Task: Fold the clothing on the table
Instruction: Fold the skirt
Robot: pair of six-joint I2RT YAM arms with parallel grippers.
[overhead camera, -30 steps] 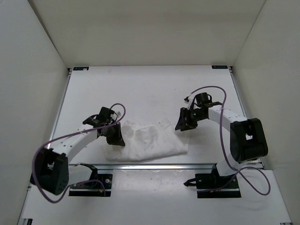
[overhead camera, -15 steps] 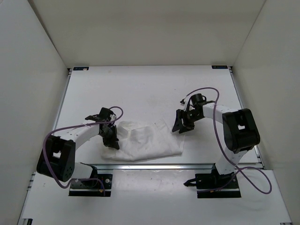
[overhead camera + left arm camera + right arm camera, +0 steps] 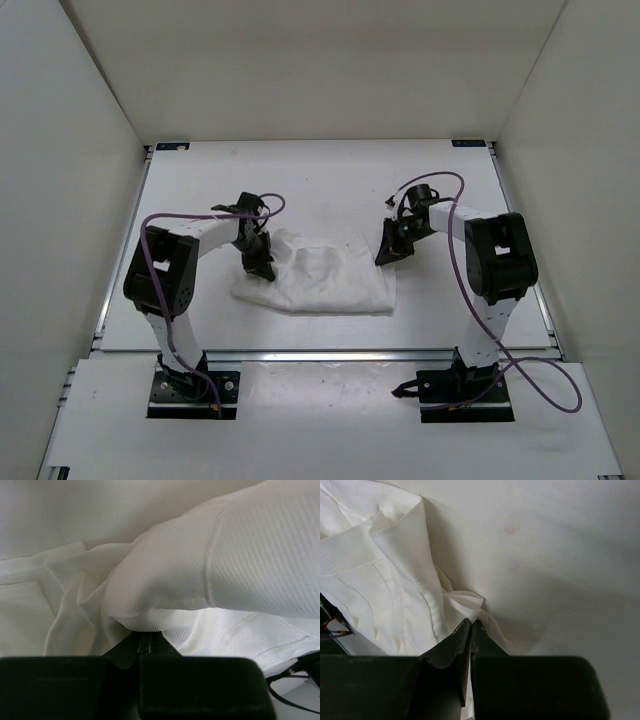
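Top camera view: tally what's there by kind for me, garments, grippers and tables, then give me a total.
Garments: 1, the clothing
Grippers: 2, the left gripper and the right gripper
Tables: 1, the table
Total: 4

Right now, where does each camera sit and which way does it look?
Top external: fixed above and behind the arms, looking down at the table and the clothing; both arms show, left hand and right hand at the garment's ends.
Left wrist: on the left arm, looking along its own shut fingers into bunched fabric.
Right wrist: on the right arm, looking past its shut fingers at a fabric edge and bare table.
All three share the clothing.
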